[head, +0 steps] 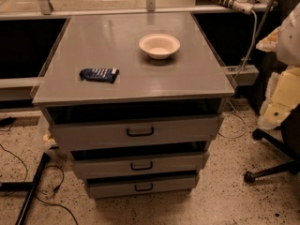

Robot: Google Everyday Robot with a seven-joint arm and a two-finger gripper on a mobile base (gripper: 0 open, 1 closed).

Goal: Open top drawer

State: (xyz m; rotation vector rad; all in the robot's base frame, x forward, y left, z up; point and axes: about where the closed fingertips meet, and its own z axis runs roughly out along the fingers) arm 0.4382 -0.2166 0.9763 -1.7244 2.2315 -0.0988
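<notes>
The top drawer (84,134) is seen mid-frame, under the desk (131,78) top. It is judged stiff and fairly heavy; the black handle (140,132) should be hooked. The claw is seen at the right edge.

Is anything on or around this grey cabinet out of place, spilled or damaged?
Nothing is spilled or broken. The white bowl stands upright and the blue packet lies flat on the cabinet top. The only oddity is a pale scrap at the left end of the top drawer. The tool is in view at the right edge.
</notes>
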